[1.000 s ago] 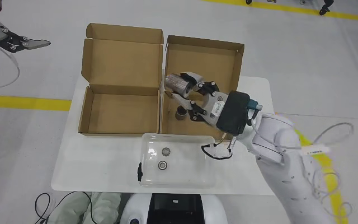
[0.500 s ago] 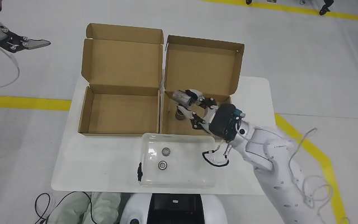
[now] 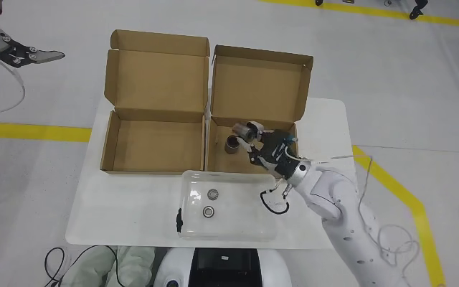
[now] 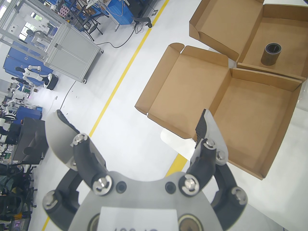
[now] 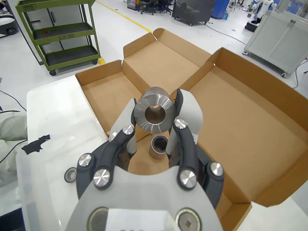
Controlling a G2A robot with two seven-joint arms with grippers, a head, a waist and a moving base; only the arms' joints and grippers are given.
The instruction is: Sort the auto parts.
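My right gripper [image 3: 252, 133] [image 5: 155, 106] is shut on a grey metal cylinder [image 3: 251, 129] [image 5: 142, 118] with a hole through it. It holds the cylinder well above the right cardboard box [image 3: 262, 86] and a dark sleeve [image 3: 231, 147] [image 5: 157, 151] [image 4: 272, 55] that stands on the box floor. The left cardboard box [image 3: 154, 143] [image 4: 250, 126] has nothing in it. Two ring bearings [image 3: 213, 194] [image 3: 209, 212] lie in the clear tray [image 3: 247, 222]. Off the table's left side, my left gripper [image 4: 131, 118] [image 3: 29, 54] hangs open over the floor.
Both boxes sit at the back of the white table [image 3: 136, 208] with their lids [image 3: 158, 72] folded open behind them. The clear tray is at the front edge. A yellow floor line [image 3: 43, 132] runs to the left.
My right gripper has come down and slightly right with the cylinder, from high above the right box to lower, but still well above its floor and the dark sleeve. The left gripper has not moved.
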